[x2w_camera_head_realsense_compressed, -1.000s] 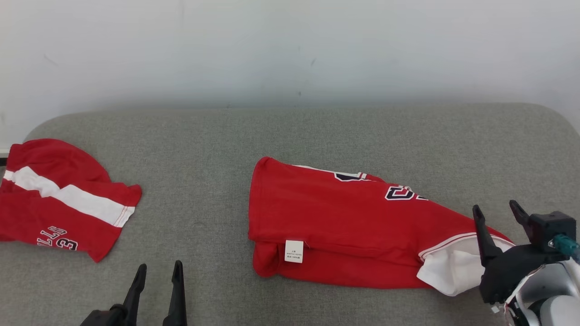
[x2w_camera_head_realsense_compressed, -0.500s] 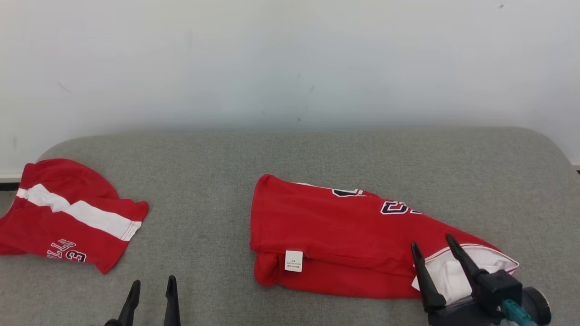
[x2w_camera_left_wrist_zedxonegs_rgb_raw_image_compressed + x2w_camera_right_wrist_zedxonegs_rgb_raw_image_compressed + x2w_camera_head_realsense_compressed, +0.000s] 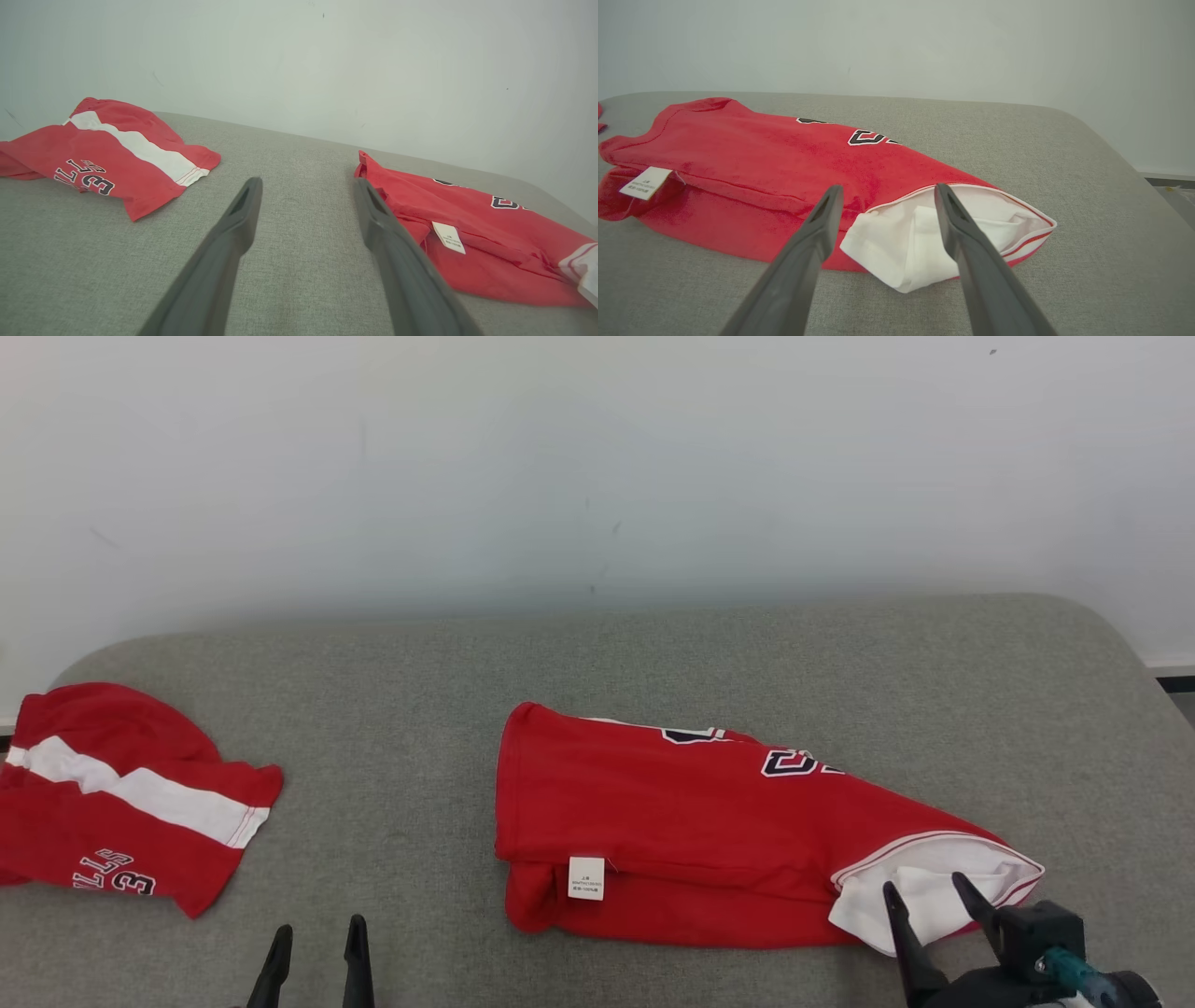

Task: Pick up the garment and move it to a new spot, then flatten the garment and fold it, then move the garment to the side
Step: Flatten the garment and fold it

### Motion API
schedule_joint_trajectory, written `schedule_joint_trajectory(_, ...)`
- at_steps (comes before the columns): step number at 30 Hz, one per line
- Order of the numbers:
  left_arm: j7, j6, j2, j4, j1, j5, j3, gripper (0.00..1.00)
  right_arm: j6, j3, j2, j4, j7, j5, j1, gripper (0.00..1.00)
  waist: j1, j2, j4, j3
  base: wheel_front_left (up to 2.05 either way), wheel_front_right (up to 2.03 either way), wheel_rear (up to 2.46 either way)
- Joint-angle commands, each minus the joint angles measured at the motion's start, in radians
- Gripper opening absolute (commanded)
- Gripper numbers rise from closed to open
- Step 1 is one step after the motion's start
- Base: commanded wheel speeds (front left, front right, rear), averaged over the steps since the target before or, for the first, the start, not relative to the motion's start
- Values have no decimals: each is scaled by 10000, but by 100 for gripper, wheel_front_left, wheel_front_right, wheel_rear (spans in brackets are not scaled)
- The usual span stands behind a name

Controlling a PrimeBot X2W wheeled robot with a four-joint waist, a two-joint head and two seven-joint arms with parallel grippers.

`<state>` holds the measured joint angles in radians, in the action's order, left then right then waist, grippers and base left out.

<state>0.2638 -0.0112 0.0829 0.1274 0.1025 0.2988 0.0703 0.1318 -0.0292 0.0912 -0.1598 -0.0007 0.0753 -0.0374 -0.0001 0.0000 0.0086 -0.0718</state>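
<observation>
Near front-right corner of grey cushion: right gripper wide, empty, facing white sleeve of folded garment. Left gripper wide, idle. Risk: pinching one layer would unfold it.

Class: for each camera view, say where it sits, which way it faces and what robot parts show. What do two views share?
Head view: on the head, looking down over the grey cushion; left gripper lower left, right gripper lower right.
Left wrist view: on the left wrist, facing between striped red garment and folded red jersey; own open fingers.
Right wrist view: on the right wrist, facing the jersey's white sleeve; own open fingers.
Shared: both wrist views show the white label.
</observation>
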Motion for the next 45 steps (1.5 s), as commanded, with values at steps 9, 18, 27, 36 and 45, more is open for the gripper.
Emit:
schedule_joint_trajectory(9, 11, 87, -72, -32, -157, -196, 106, 100, -22, 959, 242, -1058, 3101, -723, 1460, 100, 1, 0, -9, 366, 0, 0, 0)
schedule_joint_trajectory(18, 11, 170, -40, 54, -335, -257, 204, 100, -22, 589, 794, -2568, 4216, -936, 2715, 100, 1, 0, 205, 704, 0, 0, 0)
schedule_joint_trajectory(27, 11, 149, 16, 97, -356, -243, 220, 100, -22, 144, 966, -3652, 4250, -802, 3212, 100, 1, 0, 276, 739, 0, 0, 0)
schedule_joint_trajectory(36, 11, 67, 0, 103, -217, -196, 258, 100, -22, 771, 787, -3301, 3463, -845, 2699, 0, 1, 0, 169, 572, 0, 0, 0)
schedule_joint_trajectory(45, 11, -31, -32, -61, -100, -107, 152, 100, -22, 2755, -72, -741, 3547, -1031, 513, 100, 1, 0, -227, 554, 0, 0, 0)
